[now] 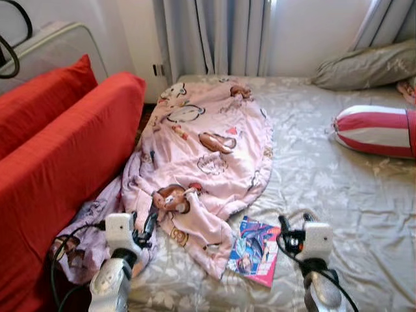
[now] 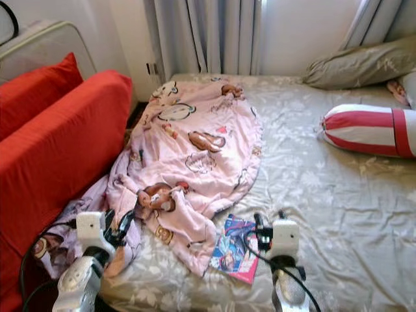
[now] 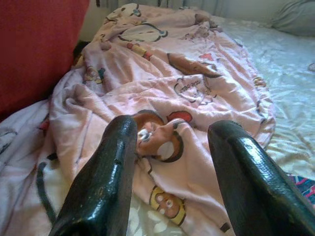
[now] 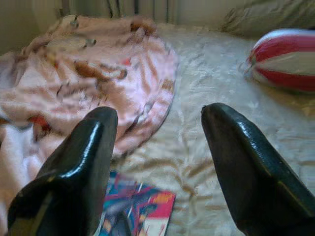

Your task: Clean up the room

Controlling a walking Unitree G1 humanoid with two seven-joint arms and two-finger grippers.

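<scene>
A crumpled pink blanket (image 1: 201, 156) with cartoon prints lies across the left side of the bed (image 1: 325, 188), its lower corner spilling off the edge beside the red sofa. A colourful magazine (image 1: 255, 250) lies flat on the sheet by the blanket's near edge. My left gripper (image 1: 148, 227) hovers open over the blanket's near corner, its black fingers (image 3: 108, 172) apart with pink blanket (image 3: 187, 88) between them in the distance. My right gripper (image 1: 291, 227) is open just right of the magazine (image 4: 138, 211), above the sheet, holding nothing.
A red sofa (image 1: 58, 156) with a red cushion (image 1: 39, 97) stands tight against the bed's left side. A red-and-white striped bolster (image 1: 377, 130) and a grey pillow (image 1: 367, 65) lie at the far right. Curtains (image 1: 214, 36) hang behind the bed.
</scene>
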